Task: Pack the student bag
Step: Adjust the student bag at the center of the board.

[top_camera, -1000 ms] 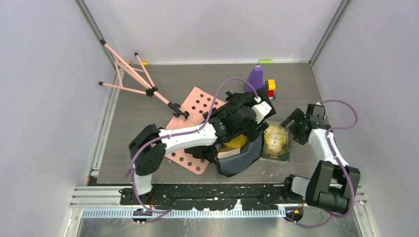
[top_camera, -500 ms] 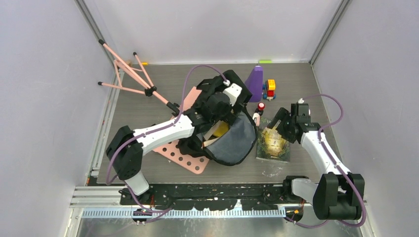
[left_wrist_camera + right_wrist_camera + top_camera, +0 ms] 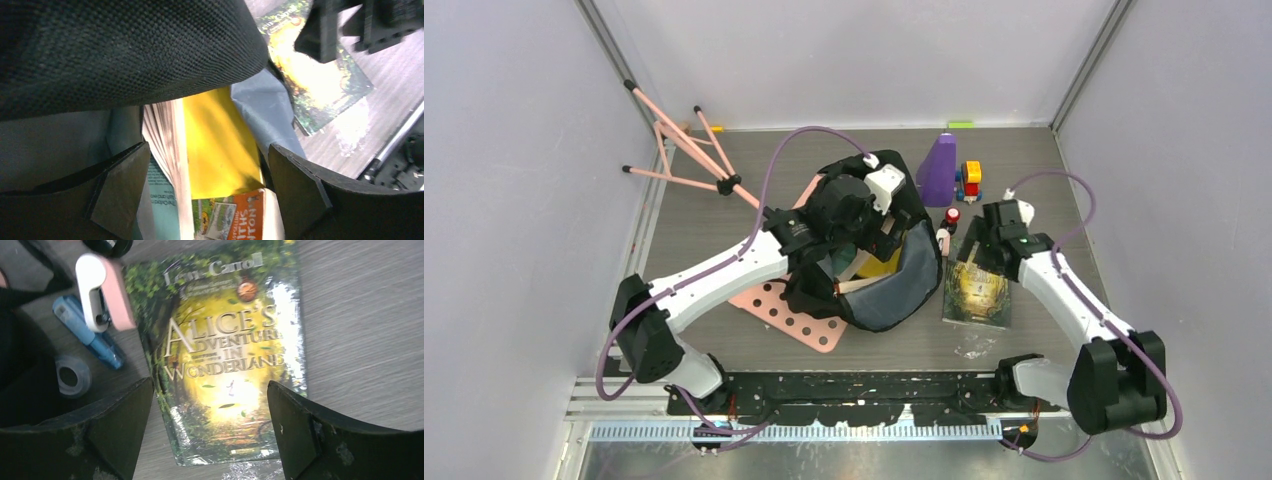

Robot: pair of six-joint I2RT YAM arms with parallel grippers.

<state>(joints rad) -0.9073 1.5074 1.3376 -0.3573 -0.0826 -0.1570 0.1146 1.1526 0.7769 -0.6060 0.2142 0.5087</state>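
The student bag [image 3: 894, 290] lies open mid-table, black outside with a grey lining [image 3: 260, 107]. Inside it stand a yellow book [image 3: 220, 145], an orange-and-green one [image 3: 237, 217] and a teal one [image 3: 160, 210]. My left gripper [image 3: 884, 232] hangs open over the bag's mouth, jaws [image 3: 210, 195] wide either side of those books, touching none. An "Alice's Adventures in Wonderland" book [image 3: 230, 355] lies flat right of the bag [image 3: 976, 290]. My right gripper [image 3: 980, 252] hovers open above it, jaws [image 3: 210, 427] spread less wide than the book.
A pink-and-white item [image 3: 100, 292], a blue pen [image 3: 90, 335] and a tape roll [image 3: 72, 375] lie between book and bag. A purple cone [image 3: 939, 165], toy blocks [image 3: 970, 180], a pink perforated board [image 3: 799, 318] and a pink folding stand [image 3: 689, 150] share the table.
My left arm swung forward and left, bringing its gripper over the bag's far rim. My right gripper moved slightly left over the book.
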